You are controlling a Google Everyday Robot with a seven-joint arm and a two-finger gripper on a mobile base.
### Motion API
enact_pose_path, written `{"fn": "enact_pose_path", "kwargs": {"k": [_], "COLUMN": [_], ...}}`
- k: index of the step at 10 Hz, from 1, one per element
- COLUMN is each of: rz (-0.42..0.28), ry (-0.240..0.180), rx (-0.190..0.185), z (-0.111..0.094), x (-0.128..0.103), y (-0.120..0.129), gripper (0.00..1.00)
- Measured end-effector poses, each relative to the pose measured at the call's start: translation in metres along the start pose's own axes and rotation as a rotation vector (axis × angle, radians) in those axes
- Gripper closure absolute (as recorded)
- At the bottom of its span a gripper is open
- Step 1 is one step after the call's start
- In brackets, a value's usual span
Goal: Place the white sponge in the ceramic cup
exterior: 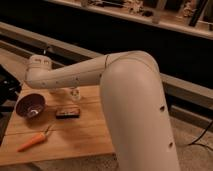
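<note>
Both tool and white sponge out of view.

The robot arm (120, 95) is creamy white, with a row of tiny dark dots along its side. The gripper cannot be seen; it is out of view past the arm's far end at the left. The desk (75, 142) is light brown wood with thin lines running between its boards. The bowl (30, 105) is dark purple, with a pale shine inside. The carrot (32, 142) is orange, with a thin brownish tip. The rectangular block (68, 113) is black, with an orange edge. The small shaker-like thing (75, 94) is pale. The wall behind is very dark, crossed by a long grey-brown rail (187, 87).
</note>
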Motion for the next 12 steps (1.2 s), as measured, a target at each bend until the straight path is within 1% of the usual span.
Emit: {"fn": "enact_pose_path", "kwargs": {"k": [2, 5, 8, 12], "rz": [0.017, 0.025, 0.029, 0.056], "ry": [-0.023, -0.053, -0.081, -0.119], "rx": [0.023, 0.047, 0.048, 0.055], "z": [0.003, 0.001, 0.002, 0.002], "x": [0.004, -0.002, -0.01, -0.012], "y": [-0.012, -0.025, -0.024, -0.027], "gripper": [1.0, 1.0, 1.0, 1.0]}}
